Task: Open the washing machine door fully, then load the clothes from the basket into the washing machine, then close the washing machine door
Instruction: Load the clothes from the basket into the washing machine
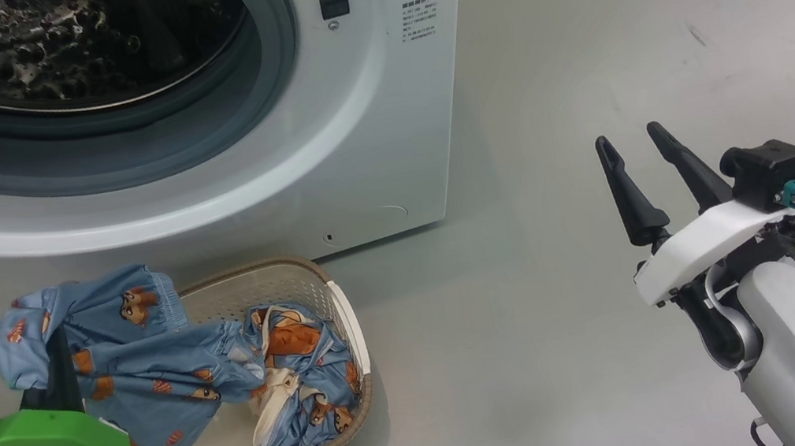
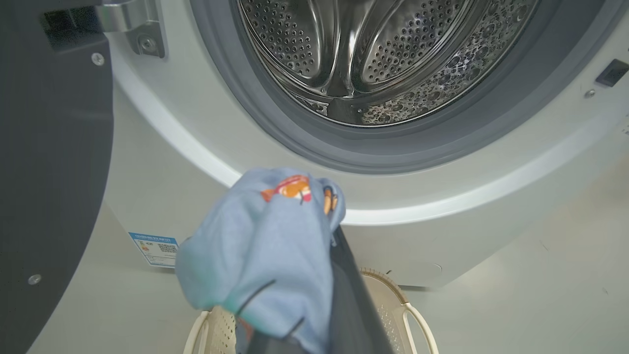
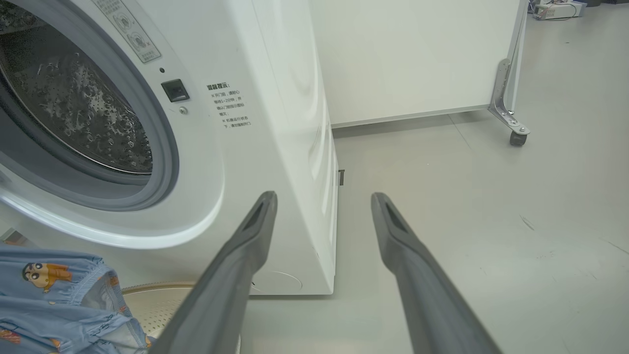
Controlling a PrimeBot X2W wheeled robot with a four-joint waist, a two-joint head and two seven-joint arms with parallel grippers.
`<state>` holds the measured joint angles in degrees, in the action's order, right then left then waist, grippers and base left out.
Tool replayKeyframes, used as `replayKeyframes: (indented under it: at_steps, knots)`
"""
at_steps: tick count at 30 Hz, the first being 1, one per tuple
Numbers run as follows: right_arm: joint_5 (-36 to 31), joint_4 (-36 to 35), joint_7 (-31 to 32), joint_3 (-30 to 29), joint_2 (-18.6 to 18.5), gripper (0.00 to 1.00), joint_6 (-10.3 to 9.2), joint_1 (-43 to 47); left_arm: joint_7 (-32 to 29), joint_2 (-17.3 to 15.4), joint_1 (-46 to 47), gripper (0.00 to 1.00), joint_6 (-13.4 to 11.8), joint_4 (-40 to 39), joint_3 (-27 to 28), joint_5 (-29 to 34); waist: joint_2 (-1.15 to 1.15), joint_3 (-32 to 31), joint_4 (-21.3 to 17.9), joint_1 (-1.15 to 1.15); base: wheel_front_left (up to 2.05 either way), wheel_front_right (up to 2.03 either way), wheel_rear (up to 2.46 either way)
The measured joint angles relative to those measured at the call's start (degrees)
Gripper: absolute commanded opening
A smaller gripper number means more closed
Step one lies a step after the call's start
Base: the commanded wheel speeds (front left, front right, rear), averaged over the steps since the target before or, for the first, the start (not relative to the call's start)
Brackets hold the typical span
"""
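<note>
The washing machine point(image 1: 368, 140) stands at the upper left with its steel drum point(image 2: 373, 59) exposed. The washing machine door point(image 2: 49, 172) hangs swung out at the left of the left wrist view. Below the machine, the basket point(image 1: 276, 263) sits on the floor. My left gripper point(image 1: 53, 341) is shut on a piece of the blue clothes point(image 1: 110, 324), raised above the basket's left end and trailing down into it. That cloth point(image 2: 265, 236) drapes over my dark finger point(image 2: 351, 300). Another bundle of clothes point(image 1: 303, 381) lies inside the basket. My right gripper point(image 1: 629, 137) hovers open over the floor to the right, holding nothing.
Grey floor point(image 1: 574, 27) spreads to the right of the machine. A white panel point(image 3: 408, 59) on a caster point(image 3: 516, 137) stands behind the machine's right side. A blue label point(image 2: 156, 248) sits at the machine's lower corner beside the door.
</note>
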<state>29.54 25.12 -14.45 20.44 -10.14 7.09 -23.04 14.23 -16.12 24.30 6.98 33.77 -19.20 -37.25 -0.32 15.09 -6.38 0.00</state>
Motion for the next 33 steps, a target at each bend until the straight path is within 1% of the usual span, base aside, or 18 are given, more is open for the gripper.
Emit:
replayKeyframes:
  at_steps: [8, 14, 16, 19, 22, 33]
  knots:
    - [1.0, 0.5, 0.0, 0.7, -0.8, 1.00, 0.00, 2.2, 0.0, -0.1, -4.0, 0.00, 0.0, -7.0, 3.4, 1.1, 0.00, -4.8, 1.6, 0.00, 0.00, 0.00, 0.00]
    - [1.8, 0.6, 0.0, 1.0, -1.6, 1.00, 0.00, 3.7, 0.1, -0.3, -6.5, 0.00, -0.1, -12.6, 4.4, 4.2, 0.00, -7.7, 2.3, 0.00, 0.00, 0.00, 0.00]
    - [1.9, 0.6, 0.0, 1.0, -2.1, 1.00, 0.00, 4.3, 0.2, -0.3, -7.9, 0.00, -0.6, -15.2, 4.4, 5.4, 0.00, -8.8, 2.6, 0.00, 0.00, 0.00, 0.00]
    - [2.1, 0.5, 0.0, 1.0, -2.4, 1.00, 0.00, 4.3, 0.2, -0.5, -8.8, 0.00, -0.7, -16.8, 4.4, 6.1, 0.00, -9.2, 2.7, 0.00, 0.00, 0.00, 0.00]
    - [2.3, 0.3, 0.0, 0.8, -2.6, 1.00, 0.00, 4.3, 0.2, -0.6, -9.9, 0.00, -1.6, -18.8, 4.4, 6.8, 0.00, -9.5, 2.7, 0.00, 0.00, 0.00, 0.00]
    - [2.8, -0.4, 0.0, 0.4, -3.4, 1.00, 0.00, 4.3, 0.2, -0.4, -13.0, 0.00, -2.2, -25.9, 4.8, 8.1, 0.00, -9.4, 2.9, 0.00, 0.00, 0.00, 0.00]
